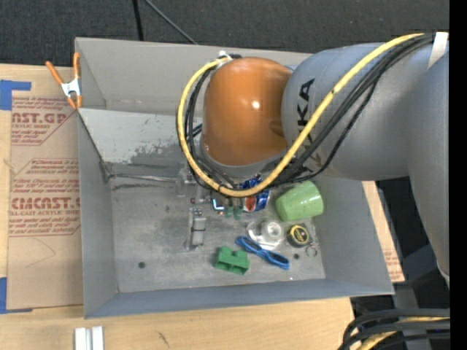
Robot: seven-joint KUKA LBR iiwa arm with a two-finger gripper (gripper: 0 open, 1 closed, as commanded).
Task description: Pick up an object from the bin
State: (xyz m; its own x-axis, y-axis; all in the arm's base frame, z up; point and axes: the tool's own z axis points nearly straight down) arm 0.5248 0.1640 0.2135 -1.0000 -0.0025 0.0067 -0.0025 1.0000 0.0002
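Pincer (pixel 195 229) low over bare floor of bin (pixel 139 232), opening can't tell, nothing visibly held. Nearest pickables to its right: blue-and-red can, green block (pixel 232 260), blue-handled tool (pixel 264 254). Likely lining up.

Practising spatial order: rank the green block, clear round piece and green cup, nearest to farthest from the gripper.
From the gripper, mid-bin:
1. Green block, just right, toward the front.
2. Clear round piece, further right.
3. Green cup, farthest right.

Scuffed matt metal bin (pixel 139 254); glossy green plastic cup (pixel 299 201).
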